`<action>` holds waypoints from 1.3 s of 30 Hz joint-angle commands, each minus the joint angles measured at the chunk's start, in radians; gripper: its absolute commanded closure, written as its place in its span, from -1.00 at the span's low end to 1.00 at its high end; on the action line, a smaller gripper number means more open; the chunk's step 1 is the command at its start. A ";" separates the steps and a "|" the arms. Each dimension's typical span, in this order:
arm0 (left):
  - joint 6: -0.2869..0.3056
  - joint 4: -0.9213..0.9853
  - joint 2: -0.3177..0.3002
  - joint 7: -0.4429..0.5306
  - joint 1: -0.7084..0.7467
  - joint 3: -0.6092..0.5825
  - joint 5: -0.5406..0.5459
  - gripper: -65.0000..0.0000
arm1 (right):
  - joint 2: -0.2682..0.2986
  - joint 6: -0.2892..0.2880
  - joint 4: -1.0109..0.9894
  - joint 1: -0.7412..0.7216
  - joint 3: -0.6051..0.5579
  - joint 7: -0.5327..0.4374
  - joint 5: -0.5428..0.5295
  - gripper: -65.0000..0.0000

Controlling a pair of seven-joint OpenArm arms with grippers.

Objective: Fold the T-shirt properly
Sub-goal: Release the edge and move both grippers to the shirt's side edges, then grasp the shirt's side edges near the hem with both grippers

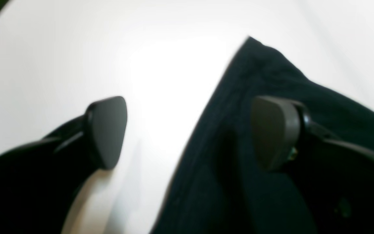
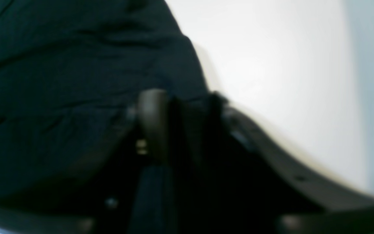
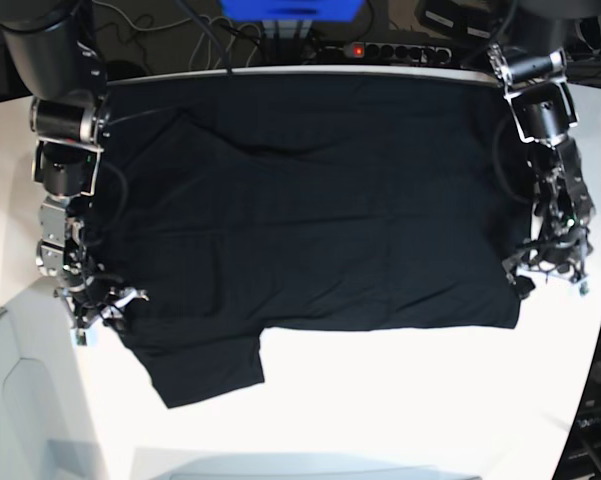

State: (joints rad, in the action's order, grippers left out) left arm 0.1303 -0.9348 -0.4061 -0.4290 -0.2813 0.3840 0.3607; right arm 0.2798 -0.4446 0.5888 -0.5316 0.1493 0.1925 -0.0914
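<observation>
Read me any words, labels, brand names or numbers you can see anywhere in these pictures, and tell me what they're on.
None can be read. The T-shirt shows only plain black cloth on the white table. Both wrist views are blurred and show no lettering. The gear behind the table bears nothing legible.

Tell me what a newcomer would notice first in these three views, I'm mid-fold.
The black T-shirt spread plain side up across most of the white table, one sleeve poking toward the near edge. Next, the two arms at its side edges: the right gripper has its jaws drawn together over a cloth edge, blurred, so a grip is not certain. The left gripper stands wide open, straddling the shirt's edge with one finger over cloth and one over bare table.
</observation>
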 commanded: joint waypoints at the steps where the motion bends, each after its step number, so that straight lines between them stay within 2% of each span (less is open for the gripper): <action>1: 0.002 -0.002 -0.021 0.028 -0.052 -0.016 -0.010 -0.77 | -0.007 -0.003 -0.002 -0.005 -0.004 0.063 0.014 0.71; 4: 0.002 0.049 -0.020 0.029 -0.105 -0.053 -0.061 -0.77 | -0.012 -0.003 -0.002 -0.003 -0.006 0.063 0.014 1.00; 11: 0.004 0.211 -0.006 0.031 -0.220 -0.113 -0.107 -0.77 | -0.026 -0.003 -0.003 -0.003 -0.007 0.071 0.014 1.00; 19: 0.004 0.348 -0.006 0.230 -0.238 -0.293 -0.110 -0.77 | -0.032 -0.003 -0.003 -0.003 -0.007 0.071 0.014 1.00; 25: 0.004 0.461 -0.004 0.324 -0.241 -0.305 -0.107 -0.77 | -0.032 -0.003 -0.003 -0.003 -0.007 0.071 0.014 1.00; 30: 0.004 0.472 -0.004 0.325 -0.241 -0.306 -0.113 -0.73 | -0.032 -0.003 -0.003 -0.003 -0.007 0.071 0.014 1.00; 31: 0.004 0.472 -0.004 0.325 -0.241 -0.306 -0.113 -0.66 | -0.032 -0.003 -0.003 -0.003 -0.007 0.071 0.014 1.00; 33: 0.004 0.472 -0.004 0.325 -0.241 -0.306 -0.107 -0.40 | -0.032 -0.003 -0.003 -0.003 -0.007 0.071 0.014 1.00; 39: 0.004 0.469 -0.003 0.325 -0.241 -0.306 -0.105 0.65 | -0.032 -0.003 -0.003 -0.003 -0.007 0.071 0.014 1.00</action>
State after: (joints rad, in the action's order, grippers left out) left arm 0.1555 -0.4648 -0.3931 -0.0658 -0.5106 0.0765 0.2722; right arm 0.2489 -0.4446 0.5892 -0.5331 0.1474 0.1936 -0.1055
